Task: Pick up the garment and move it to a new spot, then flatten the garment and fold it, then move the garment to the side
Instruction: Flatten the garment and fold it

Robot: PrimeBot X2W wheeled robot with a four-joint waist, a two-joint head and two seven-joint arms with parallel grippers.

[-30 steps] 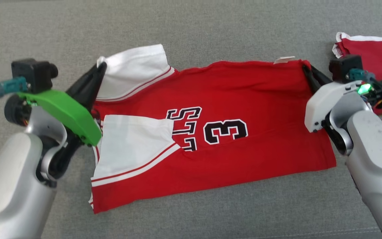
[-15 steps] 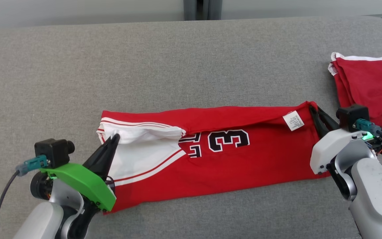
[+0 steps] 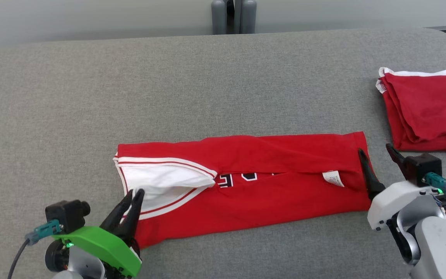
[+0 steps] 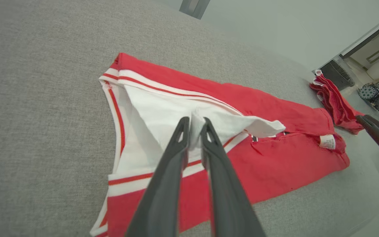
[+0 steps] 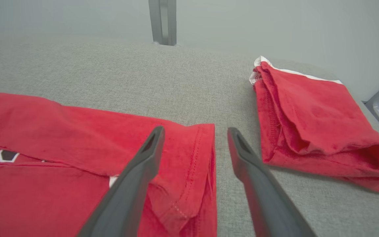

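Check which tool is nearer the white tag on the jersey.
Right. Right tool straddles the right edge of the jersey, just beside the tag. Left tool is at the opposite end, on the white panel.

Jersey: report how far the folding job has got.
Done: the jersey lies flat, its far edge folded over the number. In hand: the left claw pinches the white sleeve; the right claw stands open astride the hem. Left: more folds, then moving it aside.
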